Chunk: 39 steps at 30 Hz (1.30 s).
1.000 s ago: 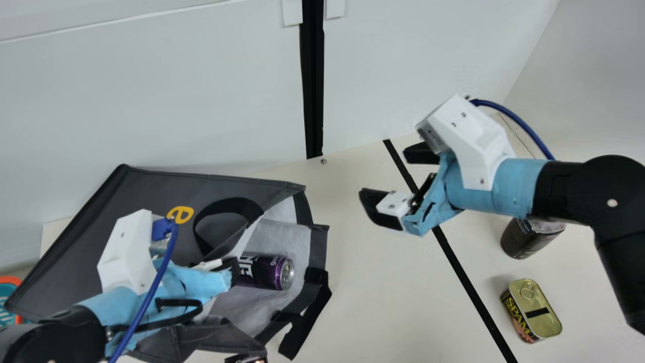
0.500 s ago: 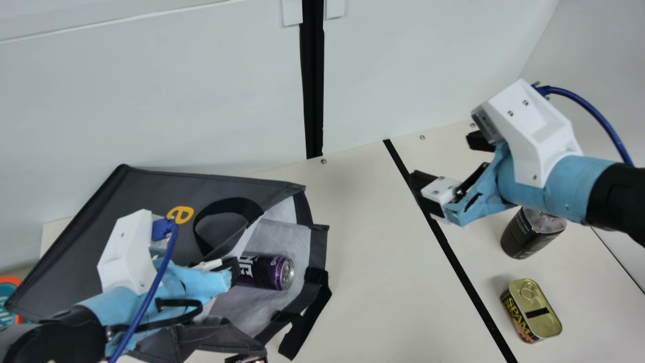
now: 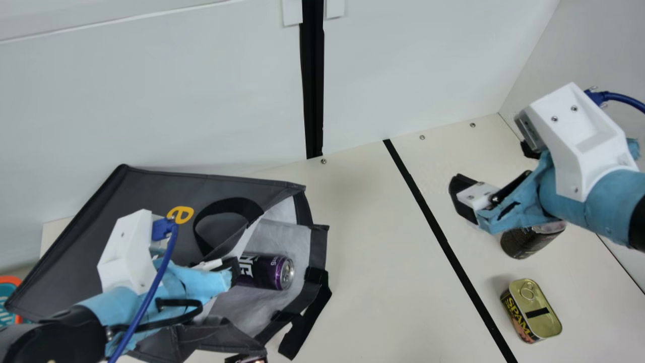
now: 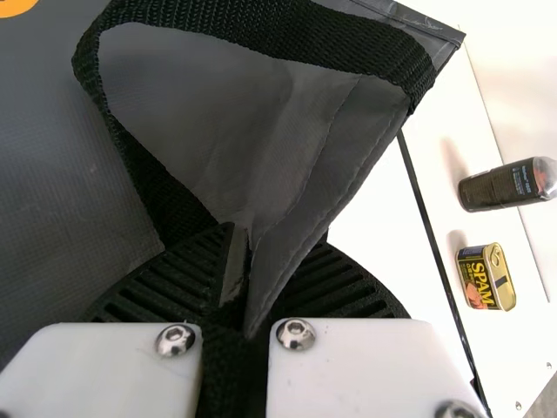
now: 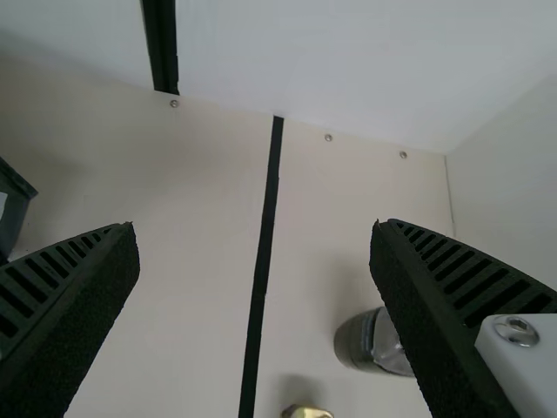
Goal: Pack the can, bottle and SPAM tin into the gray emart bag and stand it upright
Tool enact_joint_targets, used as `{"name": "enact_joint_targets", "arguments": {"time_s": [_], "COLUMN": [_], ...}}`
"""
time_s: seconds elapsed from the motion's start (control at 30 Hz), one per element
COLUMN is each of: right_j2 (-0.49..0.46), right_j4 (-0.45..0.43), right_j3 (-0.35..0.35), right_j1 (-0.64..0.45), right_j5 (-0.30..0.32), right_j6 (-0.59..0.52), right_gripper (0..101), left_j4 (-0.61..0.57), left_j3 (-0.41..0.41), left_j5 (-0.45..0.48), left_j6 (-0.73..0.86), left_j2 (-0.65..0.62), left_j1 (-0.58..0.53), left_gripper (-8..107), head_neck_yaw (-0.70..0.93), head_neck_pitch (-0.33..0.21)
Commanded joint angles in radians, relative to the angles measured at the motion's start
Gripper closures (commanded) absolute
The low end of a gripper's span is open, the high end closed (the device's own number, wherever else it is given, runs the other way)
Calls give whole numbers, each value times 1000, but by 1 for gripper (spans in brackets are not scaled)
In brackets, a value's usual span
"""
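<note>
The gray bag [image 3: 146, 201] lies on its side, its mouth toward the table's middle, with the purple can [image 3: 267, 272] lying inside the opening. My left gripper [image 3: 229, 267] is at the mouth's edge; in the left wrist view the left gripper [image 4: 244, 279] is shut on the bag's edge by the handle. Out to the right, my right gripper [image 3: 486, 171] hangs above the table, beyond the dark bottle [image 3: 529, 242], which it partly covers. The right gripper [image 5: 257, 261] stands open and holds nothing. Nearer the front is the SPAM tin [image 3: 534, 310].
A black tape line [image 3: 448, 247] crosses the table between the bag and the bottle. White walls [image 3: 151, 101] rise behind and at the right. An orange and teal object [image 3: 9, 297] is at the far left, and a small dark item [image 3: 246, 358] at the front edge.
My right gripper has moved right, away from the bag, to above the bottle's side, staying open. The left arm, bag, can and tin have kept their places.
</note>
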Motion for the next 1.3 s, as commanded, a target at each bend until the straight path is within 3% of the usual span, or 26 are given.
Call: {"name": "enact_joint_targets", "arguments": {"time_s": [0.0,0.33,0.5,1.27], "right_j2": [-7,-50,-73,-164], "right_j4": [-44,-185,-230,-259], "right_j3": [-6,-58,-40,29], "right_j1": [2,17,24,-44], "right_j5": [14,99,101,101], "right_j6": [27,119,163,247], "right_gripper": [6,6,6,6], "left_j4": [0,0,0,0], "left_j3": [0,0,0,0], "left_j5": [0,0,0,0], "left_j6": [0,0,0,0], "left_j2": [0,0,0,0], "left_j1": [0,0,0,0], "left_gripper": [107,107,107,107], "head_neck_yaw": [-1,-1,-1,-1], "head_neck_pitch": [-23,-23,-23,-23]}}
